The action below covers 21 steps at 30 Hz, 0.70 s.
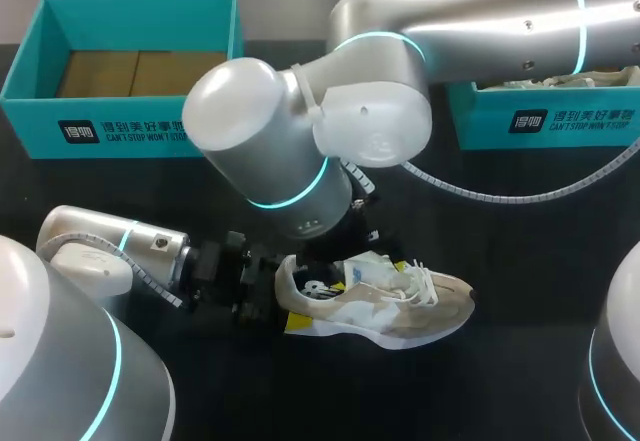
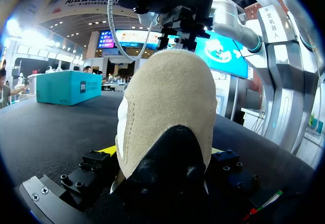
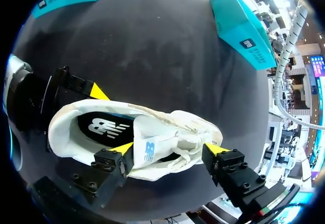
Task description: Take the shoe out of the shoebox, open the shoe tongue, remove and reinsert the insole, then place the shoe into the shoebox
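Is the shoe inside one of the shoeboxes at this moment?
No, the shoe sits upright on the black table, outside the left shoebox and the right shoebox.

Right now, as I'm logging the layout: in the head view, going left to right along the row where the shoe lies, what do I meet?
left arm → left gripper → shoe

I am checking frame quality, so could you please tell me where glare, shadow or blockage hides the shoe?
Head view: glare on my right arm, which overhangs the shoe. Left wrist view: the heel fills the middle, hiding the rest of the shoe. Right wrist view: even light, insole plainly seen.
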Motion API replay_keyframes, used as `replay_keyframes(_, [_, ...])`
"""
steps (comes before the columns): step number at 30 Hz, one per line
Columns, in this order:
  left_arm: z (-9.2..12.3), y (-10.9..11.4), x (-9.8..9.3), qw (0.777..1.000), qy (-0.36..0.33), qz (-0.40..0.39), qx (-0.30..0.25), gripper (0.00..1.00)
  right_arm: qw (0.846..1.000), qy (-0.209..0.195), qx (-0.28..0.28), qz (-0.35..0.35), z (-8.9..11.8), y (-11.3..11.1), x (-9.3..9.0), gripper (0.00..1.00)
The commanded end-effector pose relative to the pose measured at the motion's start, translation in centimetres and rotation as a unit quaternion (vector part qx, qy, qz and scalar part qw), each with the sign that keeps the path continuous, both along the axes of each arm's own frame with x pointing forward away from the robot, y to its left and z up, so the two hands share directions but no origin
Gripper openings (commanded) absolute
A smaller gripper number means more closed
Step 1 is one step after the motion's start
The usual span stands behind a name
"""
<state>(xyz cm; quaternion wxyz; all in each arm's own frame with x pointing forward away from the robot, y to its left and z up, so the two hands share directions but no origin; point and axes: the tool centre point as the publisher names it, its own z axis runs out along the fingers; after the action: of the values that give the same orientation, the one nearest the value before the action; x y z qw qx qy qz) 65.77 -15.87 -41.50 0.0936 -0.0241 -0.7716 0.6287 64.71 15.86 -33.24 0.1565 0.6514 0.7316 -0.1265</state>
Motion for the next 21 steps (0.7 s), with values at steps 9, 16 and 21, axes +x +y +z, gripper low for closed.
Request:
replay_keyframes(9, [0.0,-0.1,0.0,1.0,0.0,0.0,0.001,0.0,0.819,-0.185,0.071,-0.538,-0.6,-0.6,-0.6,0.61])
replay_keyframes(16, [0.0,-0.1,0.0,1.0,0.0,0.0,0.001,0.0,0.816,-0.178,0.078,-0.544,-0.8,-0.9,-0.7,0.48])
replay_keyframes(21, [0.0,-0.1,0.0,1.0,0.0,0.0,0.001,0.0,0.818,-0.175,0.087,-0.541,-0.1,-0.9,-0.6,0.49])
